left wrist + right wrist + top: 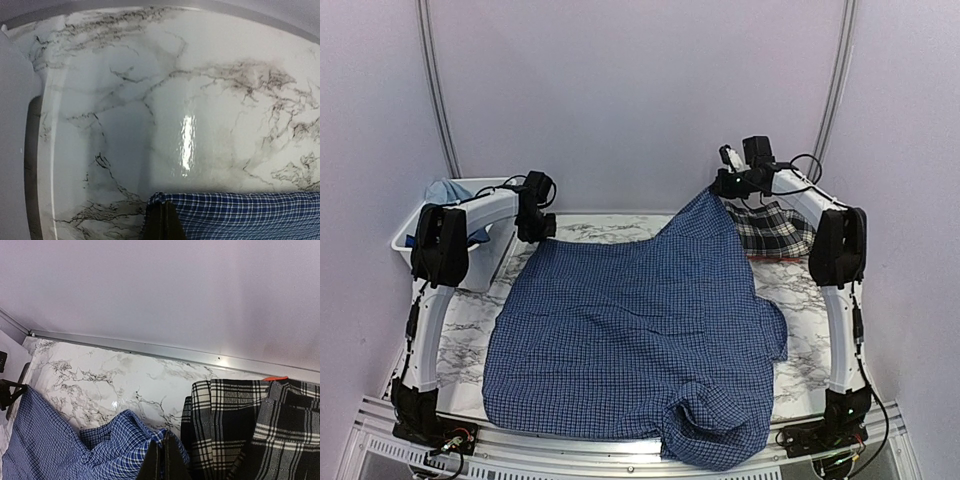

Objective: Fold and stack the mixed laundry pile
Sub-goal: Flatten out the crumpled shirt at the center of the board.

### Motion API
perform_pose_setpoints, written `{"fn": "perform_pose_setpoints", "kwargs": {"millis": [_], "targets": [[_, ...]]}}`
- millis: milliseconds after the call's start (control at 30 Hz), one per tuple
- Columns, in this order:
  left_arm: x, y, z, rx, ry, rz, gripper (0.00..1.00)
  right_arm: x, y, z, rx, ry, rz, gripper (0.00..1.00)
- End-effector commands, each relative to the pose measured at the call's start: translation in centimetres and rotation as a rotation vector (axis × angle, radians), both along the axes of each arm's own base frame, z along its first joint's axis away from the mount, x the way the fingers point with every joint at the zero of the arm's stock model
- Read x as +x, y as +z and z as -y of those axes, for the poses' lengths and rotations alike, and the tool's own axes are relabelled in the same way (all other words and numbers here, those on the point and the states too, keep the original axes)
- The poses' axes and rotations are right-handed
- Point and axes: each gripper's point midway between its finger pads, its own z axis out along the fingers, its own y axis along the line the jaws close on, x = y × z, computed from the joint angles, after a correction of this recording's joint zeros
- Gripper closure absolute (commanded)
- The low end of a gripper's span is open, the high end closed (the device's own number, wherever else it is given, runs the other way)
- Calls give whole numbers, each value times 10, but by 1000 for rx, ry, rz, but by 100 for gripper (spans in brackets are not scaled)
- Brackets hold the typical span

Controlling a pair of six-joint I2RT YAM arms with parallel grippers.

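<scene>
Spreading: navy check shirt [630, 320] is pinched by left tool [162, 222], 10 o'clock, and right tool [162, 456], 1 o'clock; flattening judged next.

Top external: high at the near side, facing the back wall [640, 100], whole surface [800, 300]. Left wrist: close above surface. Right wrist: close, facing back wall. Shared by all: navy check shirt [620, 320].

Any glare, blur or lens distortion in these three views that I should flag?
Left wrist: bright glare streak on the marble table, edges bowed by the wide lens, shirt slightly soft. Right wrist: small glint on the marble, plaid cloth sharp. Top: even light, faint shadows, no blur.
</scene>
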Motion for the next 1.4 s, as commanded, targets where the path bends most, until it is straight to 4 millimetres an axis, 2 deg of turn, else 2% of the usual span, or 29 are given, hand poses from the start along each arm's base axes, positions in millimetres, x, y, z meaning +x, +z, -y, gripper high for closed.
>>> {"fn": "perform_pose_setpoints", "kwargs": {"millis": [0, 167, 200, 233, 300, 333, 400, 467, 567, 633, 700, 767, 800, 833, 867, 933, 967, 1033, 1067, 1200, 1267, 1367], "targets": [[25, 31, -14, 53, 70, 106, 100, 26, 17, 5, 24, -50, 93, 100], [44, 65, -31, 76, 145, 221, 100, 45, 28, 15, 25, -104, 170, 100], [47, 68, -33, 81, 156, 232, 100, 48, 33, 18, 28, -114, 187, 94], [49, 73, -35, 80, 165, 244, 98, 51, 40, 20, 31, -122, 204, 83], [50, 88, -33, 54, 158, 266, 56, 52, 61, 21, 50, -128, 239, 58], [49, 99, -28, 37, 140, 279, 41, 49, 72, 21, 57, -123, 254, 49], [43, 120, -17, 16, 93, 305, 27, 39, 89, 21, 62, -109, 261, 38], [34, 138, -2, -3, 33, 318, 18, 21, 100, 18, 70, -86, 235, 35], [7, 155, 19, -50, -35, 309, 13, -17, 94, 5, 68, -30, 143, 35], [-21, 152, 34, -73, -83, 268, 13, -50, 87, -3, 62, 4, 93, 37], [-55, 140, 50, -64, -142, 215, 13, -87, 78, -13, 77, 47, 45, 38], [-93, 119, 62, -58, -192, 145, 13, -124, 57, -20, 95, 74, -30, 41], [-111, 108, 65, -64, -198, 110, 13, -144, 54, -25, 107, 94, -56, 43], [-130, 96, 69, -78, -212, 73, 13, -162, 37, -29, 109, 105, -102, 43], [-153, 81, 68, -89, -219, 28, 13, -178, 27, -34, 109, 122, -122, 44], [-180, 67, 66, -107, -209, -14, 13, -206, -6, -40, 91, 142, -186, 44], [-198, 49, 62, -112, -204, -59, 13, -218, -22, -40, 88, 145, -222, 44], [-225, 25, 51, -108, -176, -121, 13, -238, -50, -40, 97, 151, -288, 46], [-236, 14, 45, -98, -163, -150, 13, -250, -72, -36, 88, 146, -335, 46], [-268, -18, 10, -5, -83, -218, 14, -273, -120, -24, 59, 125, -438, 47], [-275, -28, -3, 40, -54, -238, 14, -278, -141, -15, 52, 108, -494, 49], [-274, -34, -18, 114, -23, -250, 15, -277, -165, 6, 32, 51, -553, 51]]}}
